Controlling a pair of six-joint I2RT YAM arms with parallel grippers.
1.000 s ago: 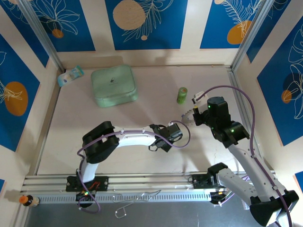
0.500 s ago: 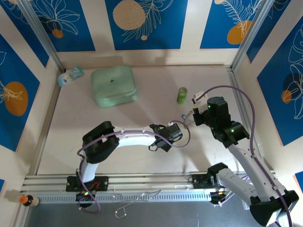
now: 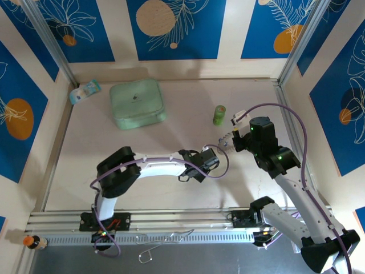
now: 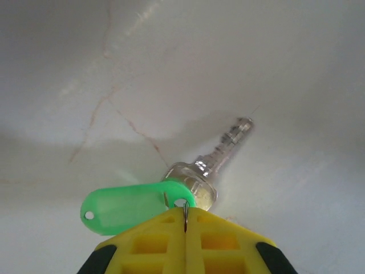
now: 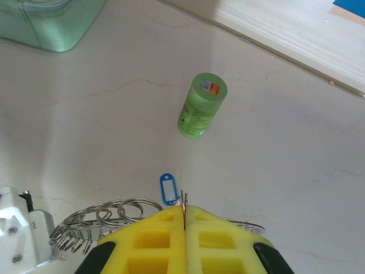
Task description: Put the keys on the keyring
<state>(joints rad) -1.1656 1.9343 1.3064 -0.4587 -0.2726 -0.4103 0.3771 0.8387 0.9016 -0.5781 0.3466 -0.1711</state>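
The green key [image 4: 206, 181], with a silvery shaft and a green plastic tag [image 4: 125, 205], hangs from a small wire loop. My left gripper [image 4: 185, 210] is shut on that loop just above the pale table. In the top view the left gripper [image 3: 212, 155] sits mid-table, close to the right gripper [image 3: 228, 141]. The right gripper [image 5: 183, 208] is shut on a thin double wire of the keyring [image 5: 108, 214], whose several small silvery loops spread left under the fingers. The blue key's tag [image 5: 166, 189] hangs beside that wire; its shaft is hidden.
An upright green cylinder [image 3: 219, 115] stands just beyond the grippers, seen too from the right wrist as the green cylinder [image 5: 201, 108]. A mint-green square case [image 3: 137, 104] lies at the back left, with a small packet [image 3: 84, 91] in the far-left corner. Walls close three sides.
The left gripper's jaws have closed onto the green key's loop, and the left arm has shifted slightly. The right arm has stayed put.
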